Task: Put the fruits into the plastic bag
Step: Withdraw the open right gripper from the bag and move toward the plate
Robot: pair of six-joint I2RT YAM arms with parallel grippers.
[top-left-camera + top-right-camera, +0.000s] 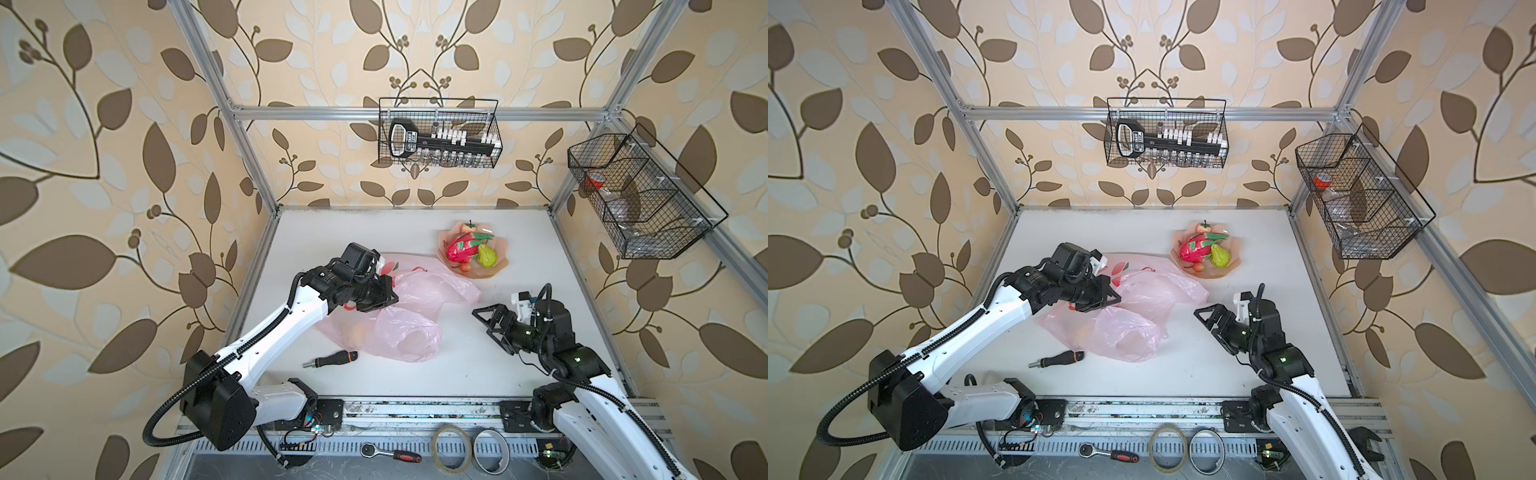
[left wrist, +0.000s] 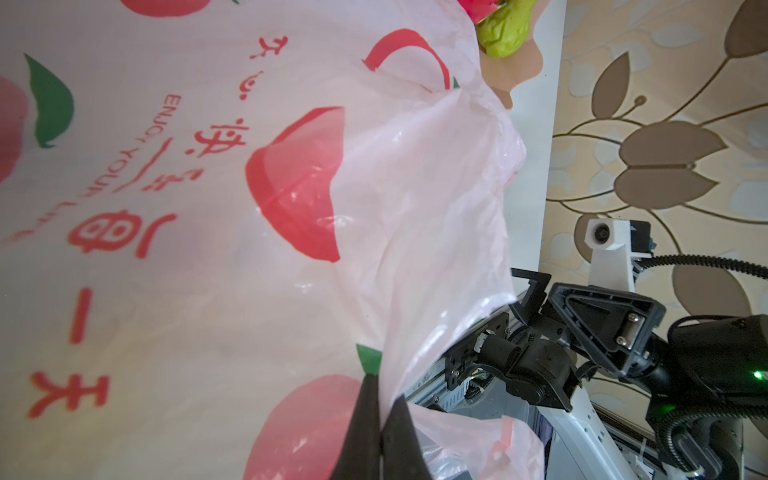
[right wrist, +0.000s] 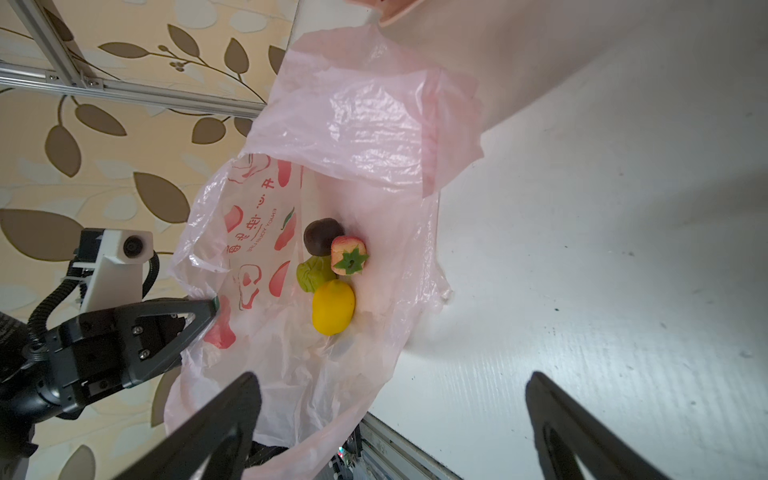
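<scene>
Nearest the lens, a ratchet [image 1: 390, 454] and two tape rings [image 1: 504, 453] lay on the front rail. From the left, the left gripper [image 2: 380, 415] was clenched on a fold of the bag [image 1: 411, 328] rim, holding it up off the table [image 1: 415, 386]. A screwdriver [image 1: 331, 358] lay just in front of the bag. Inside the bag, the right wrist view showed a plum [image 3: 322, 236], a persimmon [image 3: 349, 255], a green fruit [image 3: 311, 276] and a lemon [image 3: 333, 307] bunched together. Further right, the dragon fruit [image 1: 459, 251] and pear [image 1: 487, 258] sat on the plate [image 1: 496, 272] with two smaller fruits. The right gripper [image 1: 490, 330] hung empty, fingers spread wide, facing the bag mouth. The thin film could slide out of the pinch and let the mouth collapse. With the lower lip on the table, a tug might roll the lemon out, and the bulky dragon fruit would likely catch the drooping upper lip. The bag seemed to lie lengthwise across the table, closed end left, mouth right. The dragon fruit lay slantwise, scaled tip toward the back right, and the pear's narrow end pointed back.
</scene>
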